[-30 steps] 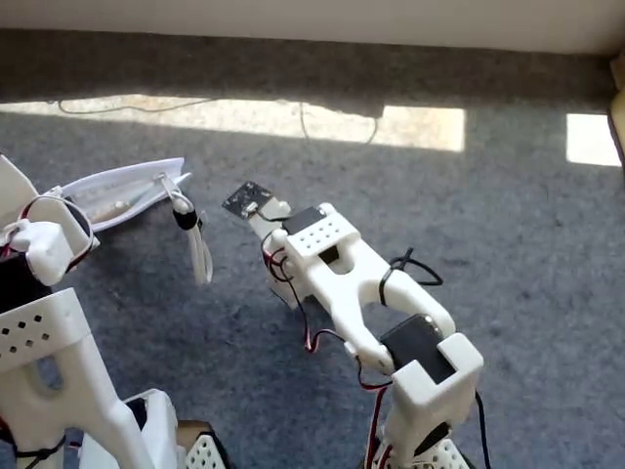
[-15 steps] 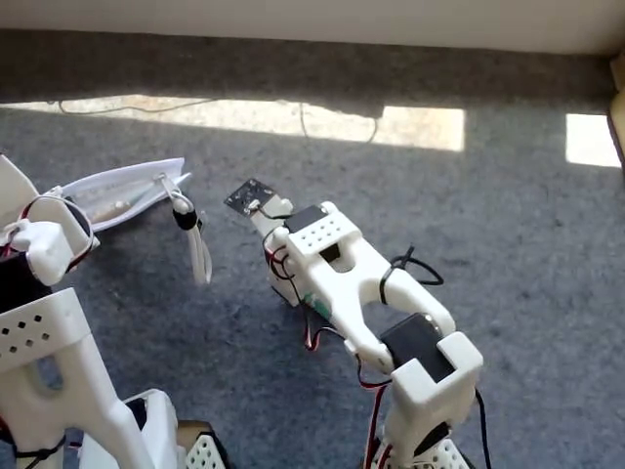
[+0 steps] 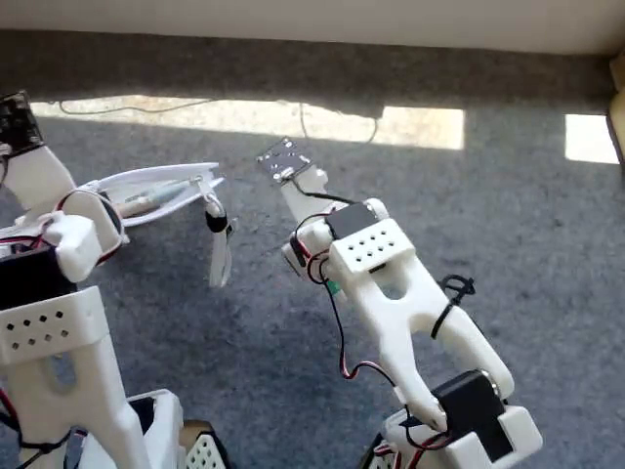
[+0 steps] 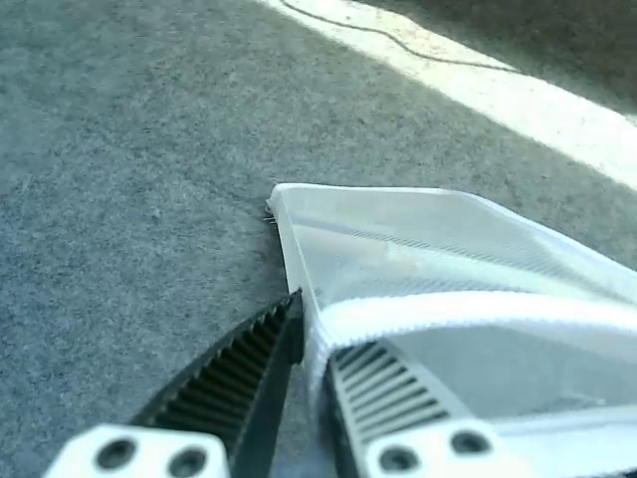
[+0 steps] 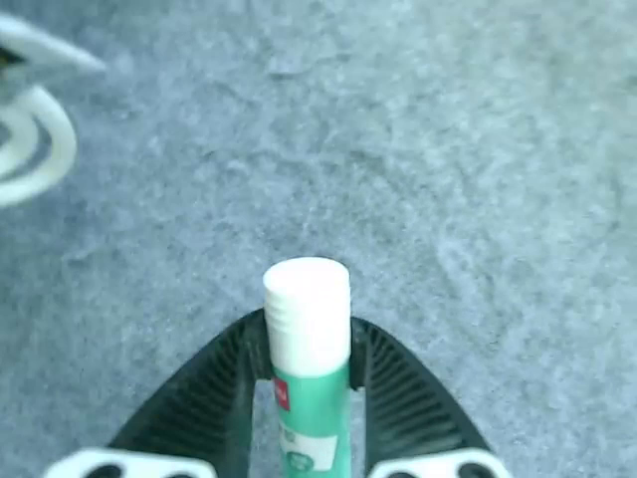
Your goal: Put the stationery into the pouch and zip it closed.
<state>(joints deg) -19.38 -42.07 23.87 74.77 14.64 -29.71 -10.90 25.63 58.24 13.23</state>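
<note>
The pouch (image 3: 156,191), white and see-through, sits toward the table's (image 3: 508,225) left side in the far half. Its opening faces up, and I can make out something pale lying inside it. From one end a white strap (image 3: 220,256) with a black fitting trails toward the near edge. My left end effector (image 4: 309,334) is clenched on the pouch's (image 4: 448,269) rim, with the woven edge pinched between the two black fingers. One corner of the pouch reaches down to the grey table covering (image 4: 119,169). The glue stick (image 5: 307,299), green with a white cap, is gripped in my right end effector (image 5: 307,327), cap pointing outward over the covering near the middle of the table, apart from the pouch. The strap's loop (image 5: 30,149) shows at the edge of that wrist view. A sunlit strip (image 3: 420,127) and a thin cable (image 3: 303,122) run along the far edge.
</note>
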